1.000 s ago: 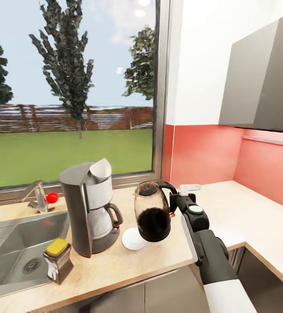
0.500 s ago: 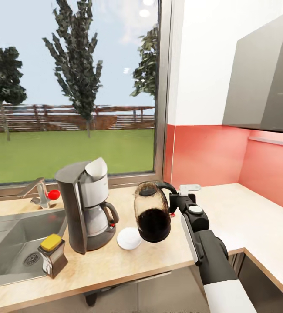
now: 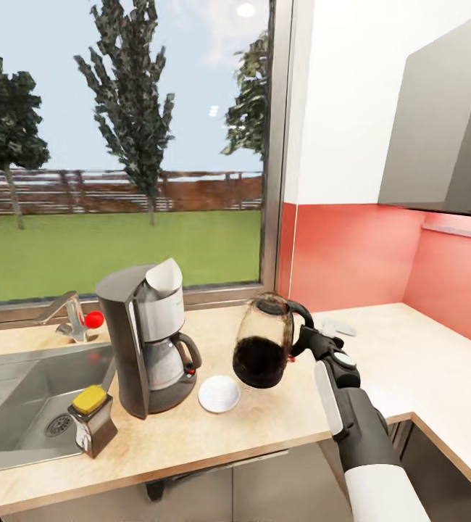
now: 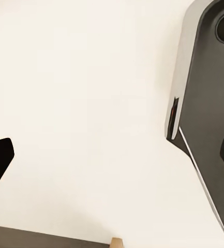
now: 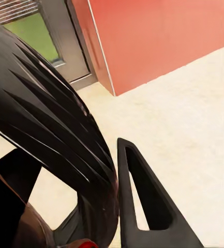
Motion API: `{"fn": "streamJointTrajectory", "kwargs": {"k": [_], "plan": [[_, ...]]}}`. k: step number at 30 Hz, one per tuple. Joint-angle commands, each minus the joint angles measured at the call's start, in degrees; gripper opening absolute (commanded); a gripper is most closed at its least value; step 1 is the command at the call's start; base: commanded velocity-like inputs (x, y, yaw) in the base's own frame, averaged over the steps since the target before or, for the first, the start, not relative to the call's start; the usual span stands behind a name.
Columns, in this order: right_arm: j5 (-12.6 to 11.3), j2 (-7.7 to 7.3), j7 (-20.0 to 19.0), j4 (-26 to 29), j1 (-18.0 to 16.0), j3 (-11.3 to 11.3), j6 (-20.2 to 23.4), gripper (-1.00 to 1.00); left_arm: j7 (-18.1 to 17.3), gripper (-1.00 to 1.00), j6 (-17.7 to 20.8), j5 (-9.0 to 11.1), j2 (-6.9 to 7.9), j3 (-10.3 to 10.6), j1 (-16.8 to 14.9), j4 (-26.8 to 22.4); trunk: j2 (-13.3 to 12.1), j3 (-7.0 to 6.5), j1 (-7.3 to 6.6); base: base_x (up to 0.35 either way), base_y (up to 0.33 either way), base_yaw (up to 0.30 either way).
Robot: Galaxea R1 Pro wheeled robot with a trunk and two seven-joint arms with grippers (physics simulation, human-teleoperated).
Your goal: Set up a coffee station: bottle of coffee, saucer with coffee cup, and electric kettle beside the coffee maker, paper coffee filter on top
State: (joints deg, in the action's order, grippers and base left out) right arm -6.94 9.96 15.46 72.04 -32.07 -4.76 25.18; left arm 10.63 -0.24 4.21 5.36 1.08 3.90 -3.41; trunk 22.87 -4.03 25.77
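The right claw [image 3: 302,341] was clamped on the black handle of the electric kettle [image 3: 263,351], which hung tilted just above the desk [image 3: 192,435], beside the saucer [image 3: 219,394], with the coffee maker [image 3: 148,337] beyond that saucer toward the sink [image 3: 18,406].

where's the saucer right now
In the head view the saucer lies flat on the countertop, just right of the coffee maker and below-left of the kettle held up by the right gripper.
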Motion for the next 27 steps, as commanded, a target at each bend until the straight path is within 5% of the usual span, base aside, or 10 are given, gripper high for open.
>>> {"fn": "streamJointTrajectory", "kwargs": {"k": [1, 7, 13, 16, 27], "plan": [[-1.2, 0.04, 1.4, 0.0, 0.0, 0.0, -0.7, -1.0, 0.1, 1.0, 0.0, 0.4, 0.0, 0.1, 0.1, -0.1, 0.0, 0.01, 0.01, 0.0, 0.0, 0.01], [-1.1, 0.04, 6.4, -0.1, 0.0, 0.1, -1.7, -1.0, 0.1, 1.0, 0.0, 0.4, 0.0, 0.1, 0.1, -0.1, 0.0, 0.02, 0.01, 0.026, 0.0, 0.002], [-0.3, 0.04, 11.5, 0.4, 0.0, 7.4, -1.5, -1.0, 0.1, 1.0, 0.1, 0.4, 0.0, 0.1, 0.1, -0.1, 0.0, 0.02, 0.01, 0.155, 0.0, 0.0], [0.7, 0.04, 13.4, 0.5, 0.0, 9.0, -1.6, -1.0, 0.1, 1.0, 0.0, 0.4, 0.02, 0.1, 0.1, -0.1, 0.0, 0.02, 0.01, 0.014, 0.0, 0.0], [0.8, 0.04, 14.0, 0.2, 0.0, 9.6, -1.8, -1.0, 0.1, 1.0, 0.0, 0.4, 0.01, 0.1, 0.1, -0.1, 0.0, 0.04, 0.01, 0.001, 0.0, 0.0]]}}
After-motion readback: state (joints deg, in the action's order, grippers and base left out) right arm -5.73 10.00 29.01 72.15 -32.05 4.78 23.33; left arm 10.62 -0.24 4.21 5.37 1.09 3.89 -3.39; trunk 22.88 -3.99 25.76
